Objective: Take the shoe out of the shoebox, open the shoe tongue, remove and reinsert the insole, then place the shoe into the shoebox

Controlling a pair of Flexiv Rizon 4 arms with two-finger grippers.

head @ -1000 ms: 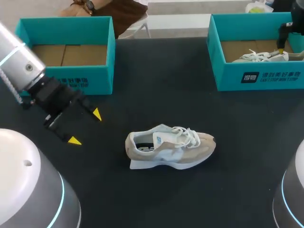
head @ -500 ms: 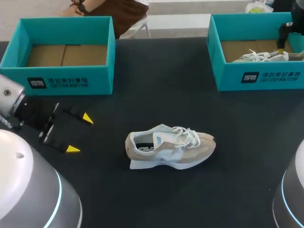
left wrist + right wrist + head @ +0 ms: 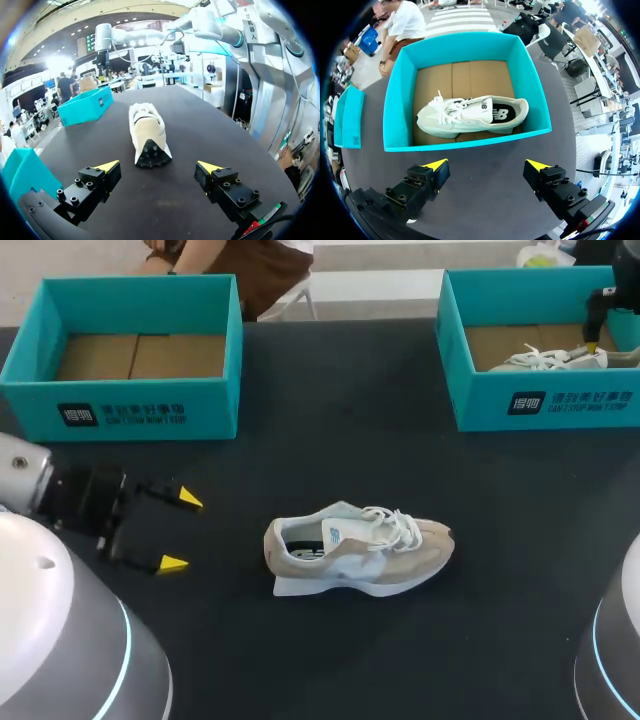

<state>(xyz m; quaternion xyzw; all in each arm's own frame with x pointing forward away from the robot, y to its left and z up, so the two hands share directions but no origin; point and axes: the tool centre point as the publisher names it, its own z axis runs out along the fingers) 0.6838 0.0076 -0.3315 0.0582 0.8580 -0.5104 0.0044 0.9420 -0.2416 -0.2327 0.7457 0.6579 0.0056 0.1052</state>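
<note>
A beige and white shoe (image 3: pixel 358 551) stands on its sole mid-table, its heel toward my left arm; in the left wrist view the shoe (image 3: pixel 147 134) lies ahead of the fingers, heel nearest. My left gripper (image 3: pixel 179 531) stands open and empty to the shoe's left, pointing at it. A second pale shoe (image 3: pixel 470 116) lies inside the teal shoebox (image 3: pixel 535 95) at the back right. My right gripper (image 3: pixel 485 167) hangs open above that box's near wall, holding nothing. In the head view only a dark part of the right arm shows, over the box (image 3: pixel 540 405).
An empty teal shoebox (image 3: pixel 140 405) with a cardboard floor stands at the back left, just beyond my left gripper. The black tabletop (image 3: pixel 340 440) stretches bare between the two boxes and in front of the shoe.
My left arm has come down a little, and its gripper has turned to point at the shoe's heel. The shoe and the right arm have stayed put.
</note>
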